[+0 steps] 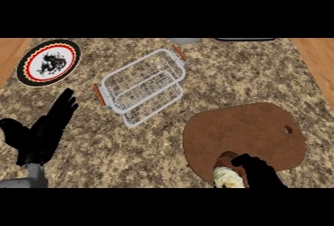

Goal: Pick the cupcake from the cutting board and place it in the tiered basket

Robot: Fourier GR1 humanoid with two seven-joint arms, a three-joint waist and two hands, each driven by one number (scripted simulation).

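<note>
The cupcake (228, 173), brown at the base with pale frosting, lies at the near edge of the brown cutting board (254, 132). My right hand (259, 173) comes in from the lower edge and its fingers curl against the cupcake's right side, hiding part of it. The white wire tiered basket (140, 86) with orange handles stands apart at the upper middle of the counter, nothing in it. My left hand (42, 130) rests open at the left, fingers pointing up.
A round plate (49, 62) with a red and black rim and a dark picture lies at the far left. Wooden strips border the speckled counter (248, 75) at both sides. Two objects peek in at the far edge.
</note>
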